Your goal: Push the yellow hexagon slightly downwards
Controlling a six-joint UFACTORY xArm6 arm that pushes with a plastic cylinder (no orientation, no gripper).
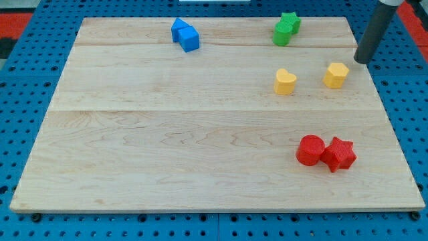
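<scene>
The yellow hexagon (336, 75) lies on the wooden board (167, 134) at the view's upper right. My tip (362, 62) is just to the right of it and slightly above, a small gap apart, near the board's right edge. A yellow heart-shaped block (285, 82) lies to the left of the hexagon.
Two green blocks (286, 29), one a star, sit together at the view's top right. Two blue blocks (185, 35) sit together at the top centre. A red cylinder (310, 150) touches a red star (340, 154) at the lower right. Blue perforated surface surrounds the board.
</scene>
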